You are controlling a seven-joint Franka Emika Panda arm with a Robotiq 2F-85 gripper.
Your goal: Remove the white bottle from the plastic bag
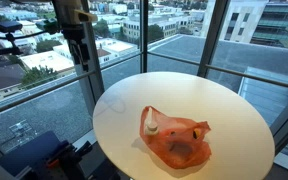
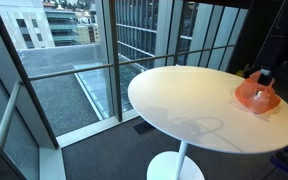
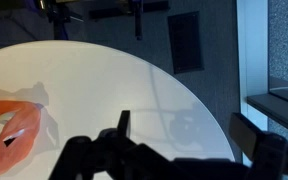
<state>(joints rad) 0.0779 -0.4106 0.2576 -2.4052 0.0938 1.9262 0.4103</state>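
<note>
Orange bag (image 1: 181, 143) lies on the surface (image 1: 184, 92), bottle (image 1: 152, 127) showing at 1 end (white cap), so the spread gripper (image 3: 181, 128), well apart, should drop onto that cap, not the plastic.

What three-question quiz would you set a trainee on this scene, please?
1. True or false: the white bottle lies on the table well apart from the orange plastic bag.
2. Where is the bag? A) on the round white table; B) on the floor; C) held in the gripper.
3. Fill in: in the wrist view, the gripper's jaws stand ____, with nothing between them.

Key: 1 false, since the bottle sits at the bag's mouth; 2 A; 3 open.
</note>
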